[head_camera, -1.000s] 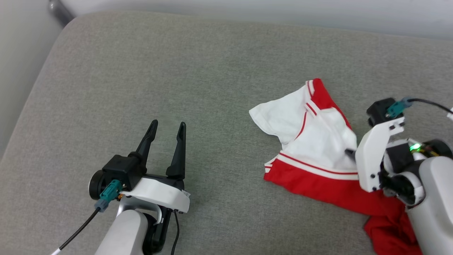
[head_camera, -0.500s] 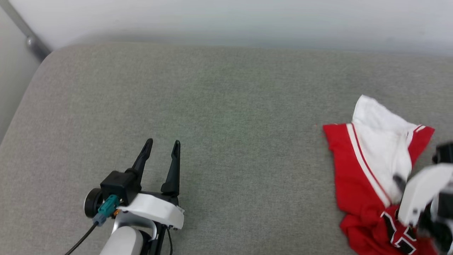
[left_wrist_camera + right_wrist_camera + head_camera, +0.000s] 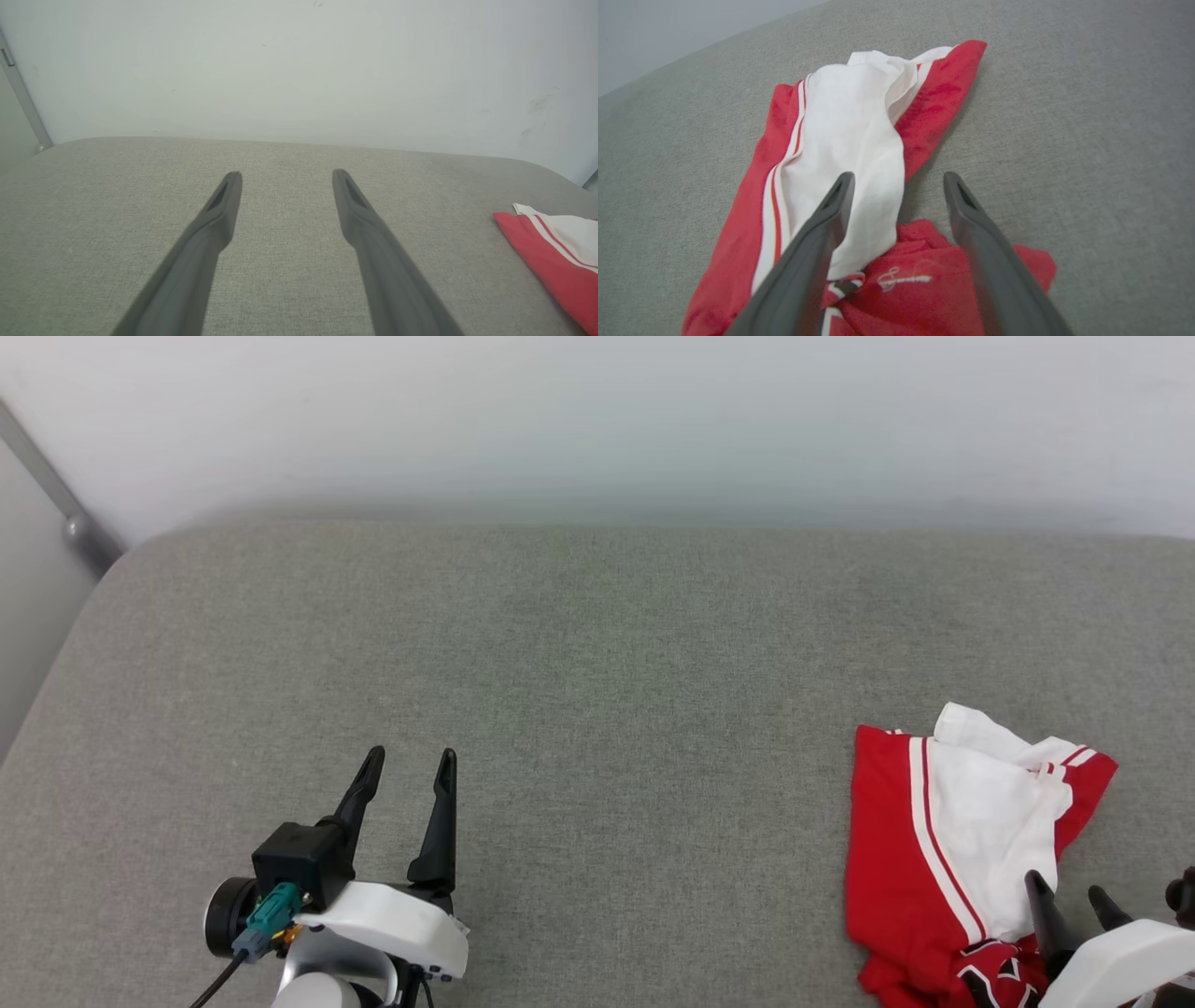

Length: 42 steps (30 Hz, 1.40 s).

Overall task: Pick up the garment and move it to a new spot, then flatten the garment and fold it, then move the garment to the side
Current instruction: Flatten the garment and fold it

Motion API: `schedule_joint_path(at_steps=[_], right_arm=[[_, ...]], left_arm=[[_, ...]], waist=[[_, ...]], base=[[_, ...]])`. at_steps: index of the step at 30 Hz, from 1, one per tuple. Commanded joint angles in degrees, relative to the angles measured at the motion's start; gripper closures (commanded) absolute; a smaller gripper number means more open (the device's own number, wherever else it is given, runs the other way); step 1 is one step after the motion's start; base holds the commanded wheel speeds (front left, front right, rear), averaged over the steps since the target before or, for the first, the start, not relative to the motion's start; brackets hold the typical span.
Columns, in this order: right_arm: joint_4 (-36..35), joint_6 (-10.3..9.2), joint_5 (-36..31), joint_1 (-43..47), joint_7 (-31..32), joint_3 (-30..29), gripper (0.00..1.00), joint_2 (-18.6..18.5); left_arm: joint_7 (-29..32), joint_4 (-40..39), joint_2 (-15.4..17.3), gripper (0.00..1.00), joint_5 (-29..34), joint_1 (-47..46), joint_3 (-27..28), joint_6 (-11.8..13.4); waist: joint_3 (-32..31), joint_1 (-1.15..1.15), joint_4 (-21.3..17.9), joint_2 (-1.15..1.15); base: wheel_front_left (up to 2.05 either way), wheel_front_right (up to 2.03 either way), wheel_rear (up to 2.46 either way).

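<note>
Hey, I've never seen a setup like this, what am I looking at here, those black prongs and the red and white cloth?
It is a two-armed robot. The picture showing its left claw and right claw together is from a camera on its head, looking down at a grey cushion. The other two are from wrist cameras, each looking along one claw's two dark fingers. Both claws are open: the left over bare cushion, the right above a crumpled red and white jersey lying on the cushion. Nothing is held.
</note>
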Motion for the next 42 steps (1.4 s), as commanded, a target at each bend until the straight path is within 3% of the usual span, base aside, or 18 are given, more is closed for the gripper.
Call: schedule_joint_path(at_steps=[1, 5, 14, 21, 22, 23, 24, 29, 33, 42], right_arm=[[-0.4, -0.03, -0.1, 0.8, -0.6, -0.2, 0.0, 0.3], [-2.1, -0.03, 0.1, 0.8, 1.0, -0.7, 0.0, 0.3], [-2.1, -0.02, 0.3, -6.6, 17.1, 0.2, 0.0, -3.0], [0.5, -0.02, 0.2, -12.0, 23.0, 1.8, 0.0, -4.9], [0.3, -0.03, 0.0, -12.4, 23.2, 2.0, 0.5, -4.8], [0.1, -0.03, 0.1, -12.6, 23.6, 2.2, 0.79, -4.5], [-0.3, -0.03, -0.2, -12.5, 23.9, 2.6, 1.0, -4.5], [-4.9, -0.02, 0.3, -12.8, 23.9, 5.7, 1.0, -3.5], [-7.7, -0.02, 1.1, -13.5, 22.8, 11.4, 1.0, -2.3], [-0.4, -0.02, 7.4, -14.0, 18.4, 27.2, 1.0, 0.2]], left_arm=[[0.1, -0.3, 0.2, 0.0, -0.1, 0.6, 0.1, 0.3], [0.7, -1.3, 0.6, 0.0, -0.1, 1.5, 0.1, 0.9], [1.3, -3.3, 0.8, 0.0, 0.2, -0.1, -0.8, 0.9], [0.4, -3.1, 0.2, 0.0, -0.2, -1.7, -1.2, 0.5], [0.3, -2.9, 0.1, 0.0, -0.3, -1.9, -1.3, 0.4], [0.2, -2.8, 0.1, 0.0, -0.3, -2.0, -1.3, 0.4], [0.1, -2.6, 0.1, 0.0, -0.4, -2.2, -1.3, 0.3], [-0.4, -1.6, 0.2, 0.0, -0.4, -2.5, -1.3, 0.3], [-0.3, -1.3, 0.4, 0.0, -0.4, -2.9, -1.5, 0.4], [-0.2, -0.9, -0.1, 0.0, -0.5, -3.8, -2.7, -0.1]], waist=[[-0.6, 0.01, -0.2, 0.0], [-1.3, 0.01, -0.6, 0.0], [1.2, 0.01, 0.3, 0.0], [4.5, 0.01, 2.0, 0.0], [4.8, 0.01, 2.2, 0.0], [5.1, 0.01, 2.4, 0.0], [5.4, 0.01, 2.5, 0.0], [5.1, 0.01, 2.3, 0.0], [4.7, 0.01, 1.9, 0.0], [5.4, 0.01, 3.0, 0.0]], base=[[0.0, 0.0, 0.0], [0.0, 0.0, 0.0], [0.0, 0.0, 0.0], [0.0, 0.0, 0.0], [0.0, 0.0, 0.0], [0.0, 0.0, 0.0], [0.0, 0.0, 0.0], [0.0, 0.0, 0.0], [0.0, 0.0, 0.0], [0.0, 0.0, 0.0]])
